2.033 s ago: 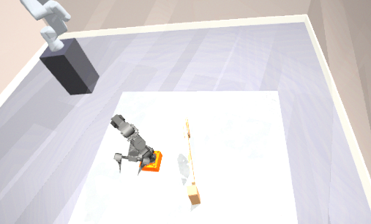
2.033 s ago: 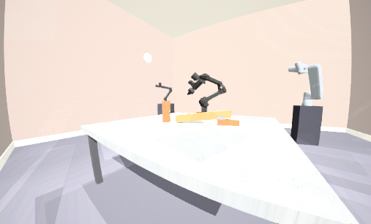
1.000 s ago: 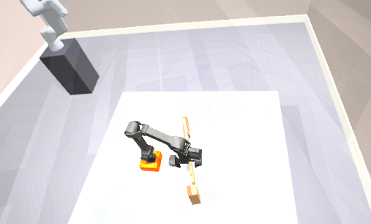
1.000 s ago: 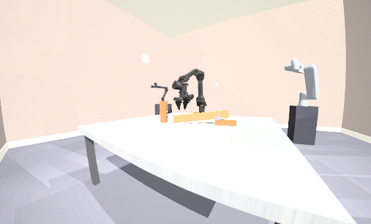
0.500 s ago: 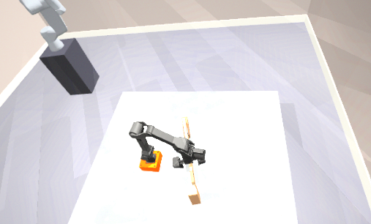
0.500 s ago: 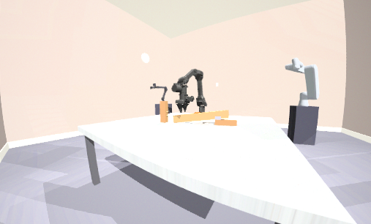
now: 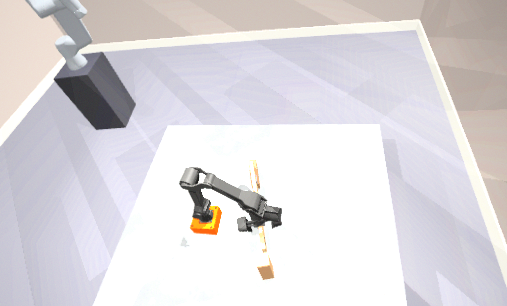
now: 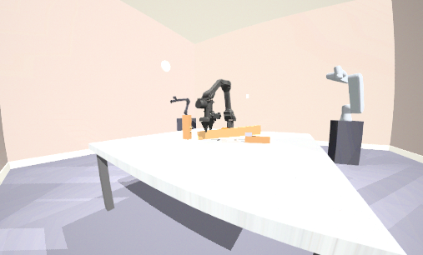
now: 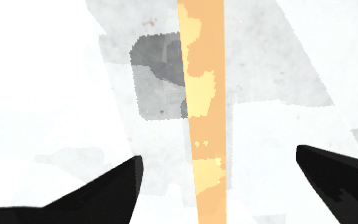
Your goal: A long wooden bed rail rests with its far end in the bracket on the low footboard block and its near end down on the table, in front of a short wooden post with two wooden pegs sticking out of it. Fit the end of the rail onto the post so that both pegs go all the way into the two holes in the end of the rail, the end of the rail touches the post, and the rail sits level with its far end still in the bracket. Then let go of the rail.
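Note:
The long wooden rail (image 7: 262, 240) (image 8: 234, 132) (image 9: 207, 130) slopes down from its far end at the low footboard block (image 8: 257, 140) to its near end on the table. The short wooden post (image 7: 266, 271) (image 8: 187, 127) stands upright, with a gap between it and the rail's near end. Small pegs show faintly on the post's rail side in the exterior view. My gripper (image 8: 208, 129) (image 9: 217, 157) is open and empty, pointing down above the rail toward its near end. In the wrist view the rail runs between the two spread fingers. The rail's holes and the bracket's inside are hidden.
The arm's orange base (image 7: 206, 221) stands on the white table (image 7: 331, 200) (image 8: 234, 179), left of the rail in the top view. The arm reaches over the rail. A pale arm on a dark pedestal (image 7: 98, 95) (image 8: 345, 143) stands away from the table.

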